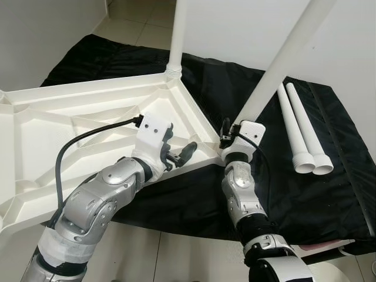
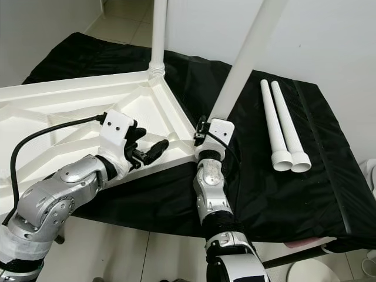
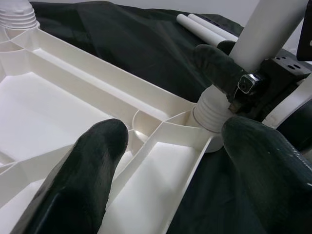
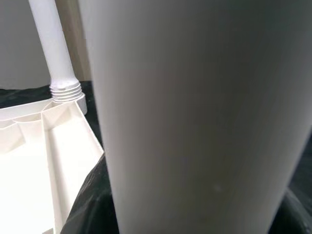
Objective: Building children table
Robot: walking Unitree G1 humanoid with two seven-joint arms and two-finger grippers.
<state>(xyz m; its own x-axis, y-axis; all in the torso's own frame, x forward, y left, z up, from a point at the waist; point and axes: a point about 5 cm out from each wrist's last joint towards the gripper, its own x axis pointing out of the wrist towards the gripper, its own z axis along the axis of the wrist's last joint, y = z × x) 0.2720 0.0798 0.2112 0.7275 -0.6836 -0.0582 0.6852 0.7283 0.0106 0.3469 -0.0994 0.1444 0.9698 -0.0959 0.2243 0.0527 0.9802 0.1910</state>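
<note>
a: where's your tabletop right now?

b: the white tabletop (image 1: 76,123) lies upside down, ribs facing up, filling the left half of your head view. it rests partly on the black cloth (image 1: 329,176) that spreads across the middle and right of the frame.

a: and the legs?

b: one leg (image 1: 176,35) stands upright in the far corner socket, near the top centre. a second leg (image 1: 282,64) leans up toward the upper right, its threaded end sitting at the near corner of the tabletop, about centre frame. two loose legs (image 1: 302,132) lie side by side and touching on the cloth, right of centre.

a: what is your right gripper doing?

b: your right gripper (image 1: 226,138) is at the foot of the leaning leg, clenched around it just above the threads; the right wrist view has that leg pressed close against the lens.

a: and the left?

b: your left gripper (image 1: 179,154) hovers over the tabletop's near edge, just left of that corner. its fingers (image 3: 83,180) are spread apart, grasping nothing, with the rim and ribs between them in the left wrist view.

a: anything around it?

b: pale floor tiles (image 1: 135,17) in the upper left, beyond the cloth, and a white wall (image 1: 235,29) behind the legs.
</note>
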